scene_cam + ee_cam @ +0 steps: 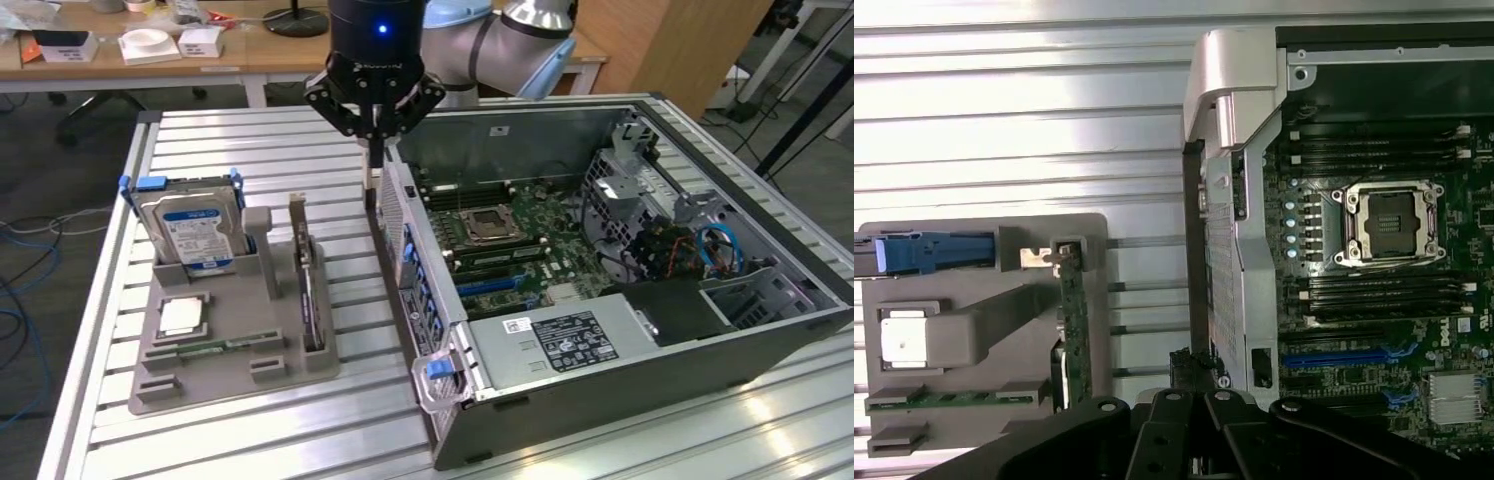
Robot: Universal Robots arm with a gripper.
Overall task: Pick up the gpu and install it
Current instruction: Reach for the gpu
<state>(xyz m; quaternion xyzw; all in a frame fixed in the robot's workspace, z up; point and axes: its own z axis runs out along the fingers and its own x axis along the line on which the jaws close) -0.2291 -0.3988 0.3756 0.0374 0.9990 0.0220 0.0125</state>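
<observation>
Exterior view: gpu [306, 285] upright on edge in gray holder [200, 385], at exterior view's left of open case [601, 400], hard drive [194, 225] farther left in same holder. Untouched. Tool [376, 150] above case's left wall near far end, well apart from gpu, fingers together, clamped on nothing. Holder and case resting on slatted counter [267, 440].

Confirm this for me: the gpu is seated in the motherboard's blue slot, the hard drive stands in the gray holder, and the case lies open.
Wrong on the gpu: it stands on edge in the gray holder beside the hard drive, and the blue slot is bare, as the exterior view shows. The rest holds.
</observation>
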